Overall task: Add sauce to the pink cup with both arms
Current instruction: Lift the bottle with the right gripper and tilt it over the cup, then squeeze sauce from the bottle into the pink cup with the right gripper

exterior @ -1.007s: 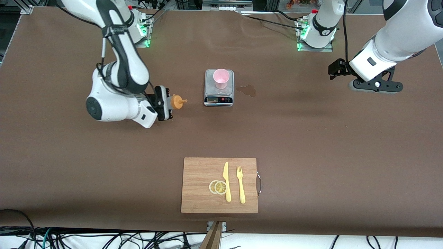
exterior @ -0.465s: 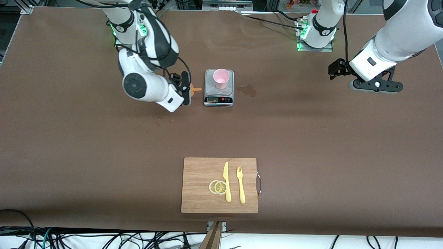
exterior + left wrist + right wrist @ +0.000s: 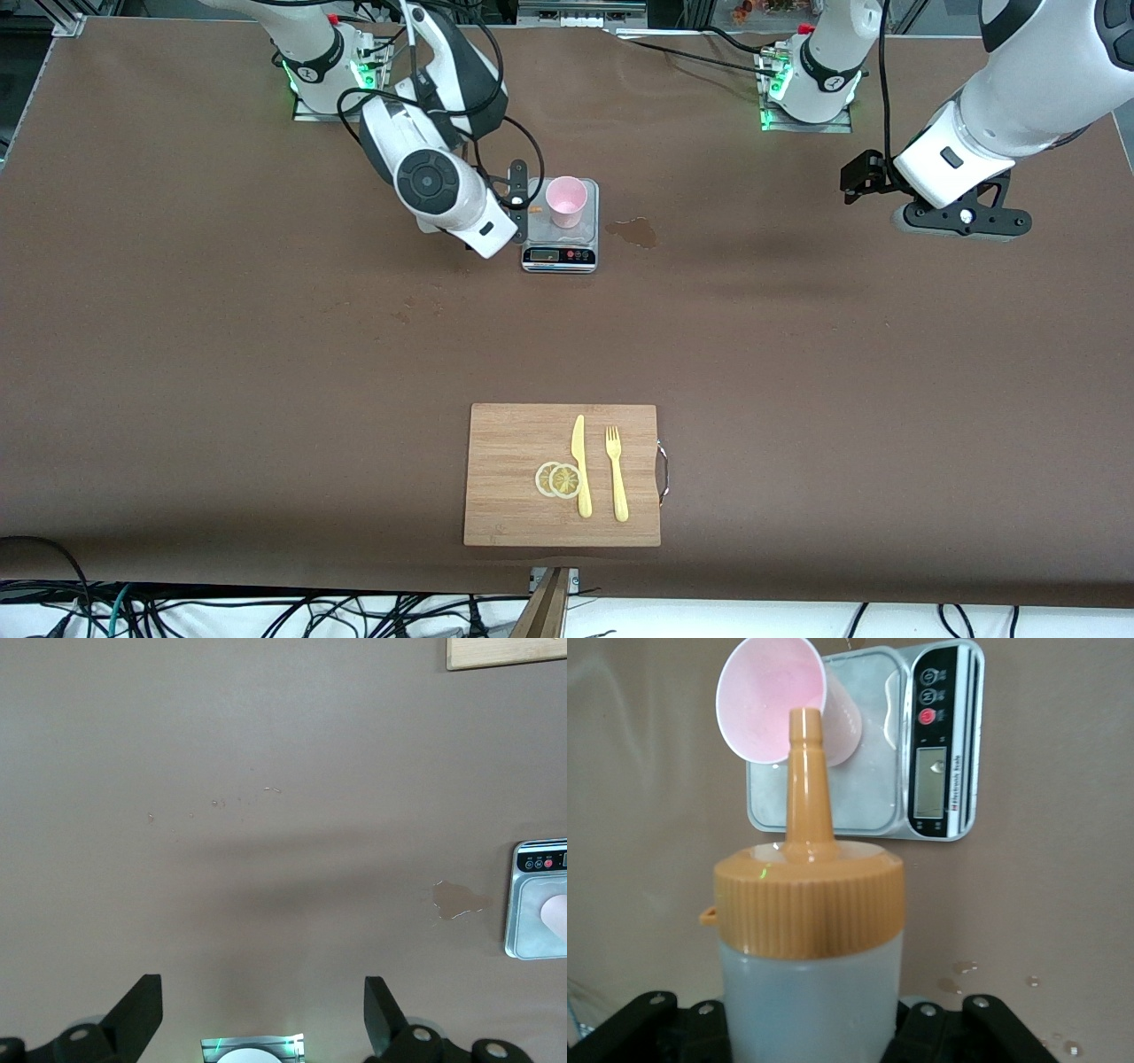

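Item: pouring approach, sauce not yet dispensed. Right hand (image 3: pixel 521 197), clenched on the sauce (image 3: pixel 808 930), holds it tilted beside the pink cup (image 3: pixel 566 201), which stands on a scale (image 3: pixel 560 252) on the desk (image 3: pixel 266 354). Next, likely: bring the nozzle over the rim, tip further, squeeze. Left hand (image 3: pixel 261 1014), released and empty, waits over the desk's left-arm end. Only the right wrist view shows the bottle's body; the front view barely shows its nozzle.
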You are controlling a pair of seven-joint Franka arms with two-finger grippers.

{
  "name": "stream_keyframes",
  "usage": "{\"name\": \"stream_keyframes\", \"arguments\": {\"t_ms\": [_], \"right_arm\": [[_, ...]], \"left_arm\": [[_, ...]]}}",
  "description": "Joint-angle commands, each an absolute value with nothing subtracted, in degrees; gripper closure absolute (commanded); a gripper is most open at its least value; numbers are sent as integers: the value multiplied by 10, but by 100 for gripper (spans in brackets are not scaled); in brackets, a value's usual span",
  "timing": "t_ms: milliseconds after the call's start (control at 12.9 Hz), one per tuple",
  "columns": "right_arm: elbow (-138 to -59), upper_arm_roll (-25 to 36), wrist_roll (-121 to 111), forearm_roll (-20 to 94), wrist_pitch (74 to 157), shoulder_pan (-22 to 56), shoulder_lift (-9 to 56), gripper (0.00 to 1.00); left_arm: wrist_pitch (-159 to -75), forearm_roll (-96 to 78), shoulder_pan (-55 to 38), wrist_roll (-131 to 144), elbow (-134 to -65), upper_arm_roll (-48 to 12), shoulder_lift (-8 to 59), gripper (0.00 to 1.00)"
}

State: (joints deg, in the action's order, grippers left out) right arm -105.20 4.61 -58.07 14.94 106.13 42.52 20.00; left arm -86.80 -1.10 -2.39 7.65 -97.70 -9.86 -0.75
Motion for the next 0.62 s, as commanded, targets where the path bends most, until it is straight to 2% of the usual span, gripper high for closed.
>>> {"name": "stream_keyframes", "arguments": {"t_ms": [0,542], "right_arm": [[-1064,40,-545,127,1049,434,185,100],[-1079,37,-483,102,1040,471,185,100]], "left_arm": [[-859,-21,-23,65,-973,-98,-12,0],[-859,-21,-23,65,-973,-98,-13,0]]}}
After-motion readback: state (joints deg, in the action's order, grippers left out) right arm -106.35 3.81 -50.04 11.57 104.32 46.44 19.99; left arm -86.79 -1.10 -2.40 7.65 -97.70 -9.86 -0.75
